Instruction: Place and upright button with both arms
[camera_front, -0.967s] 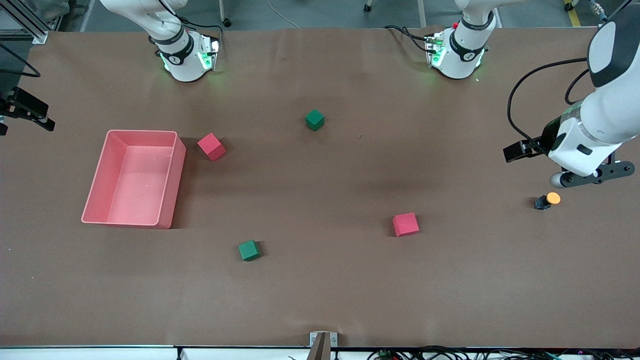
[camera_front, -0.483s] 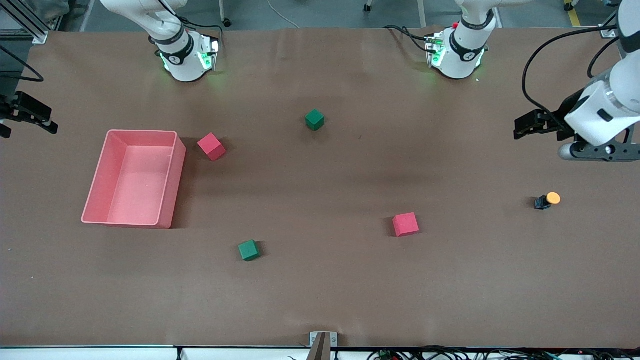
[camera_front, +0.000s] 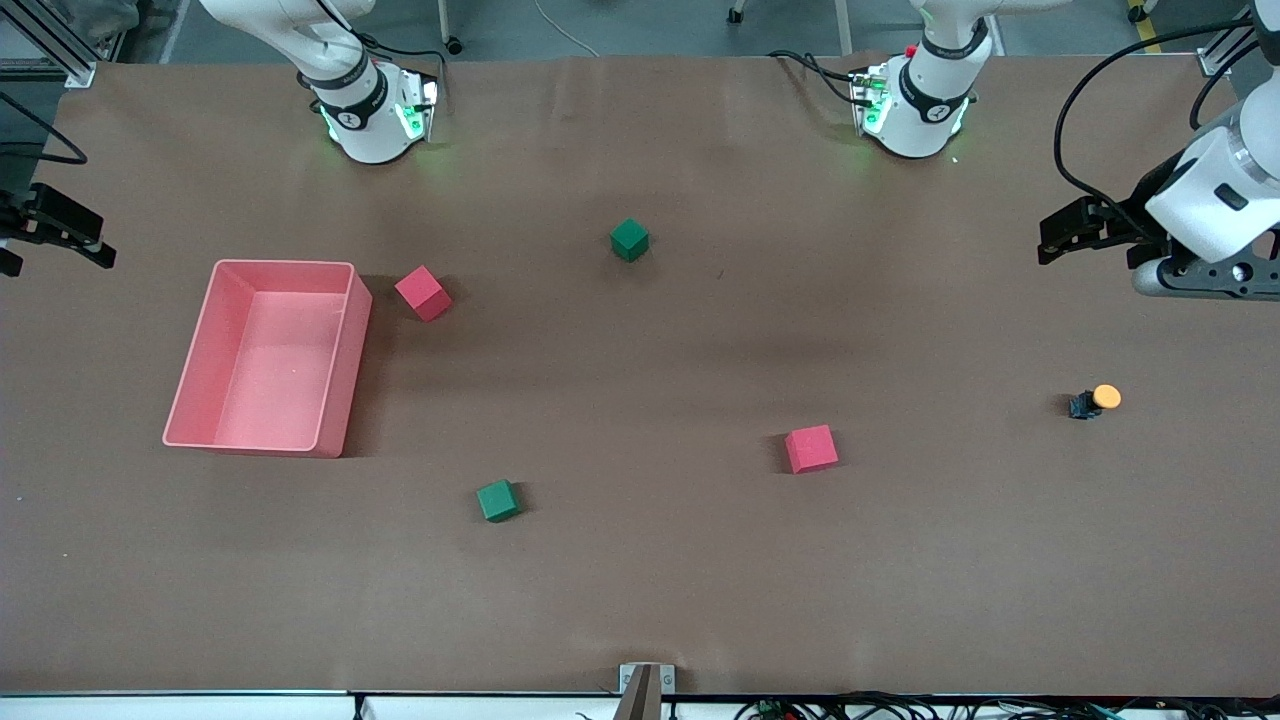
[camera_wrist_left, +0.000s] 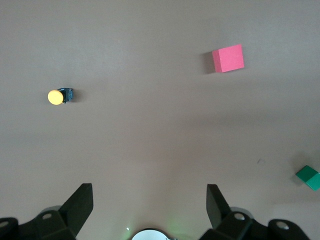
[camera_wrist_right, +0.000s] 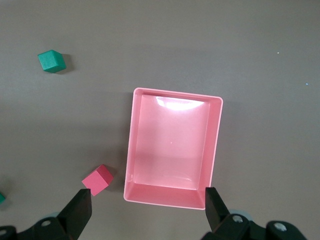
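the left gripper (camera_wrist_left: 149, 206), empty and spread wide, has risen away from the button (camera_front: 1094, 400), which lies unmoved on its side at the left arm's table end. the right gripper (camera_wrist_right: 147, 209) waits released above the pink tray (camera_wrist_right: 215, 145).

A plain brown worktop (camera_front: 640, 580) fills the frame. The button (camera_front: 1094, 400) at mid right has an orange cap on a blue-black body. The open bin (camera_front: 345, 370) at left is pink. Two cubes are green (camera_front: 629, 240) (camera_front: 497, 500), two are red (camera_front: 422, 292) (camera_front: 811, 448). The arms (camera_front: 1215, 195) are white with black bands, their bases glowing green.
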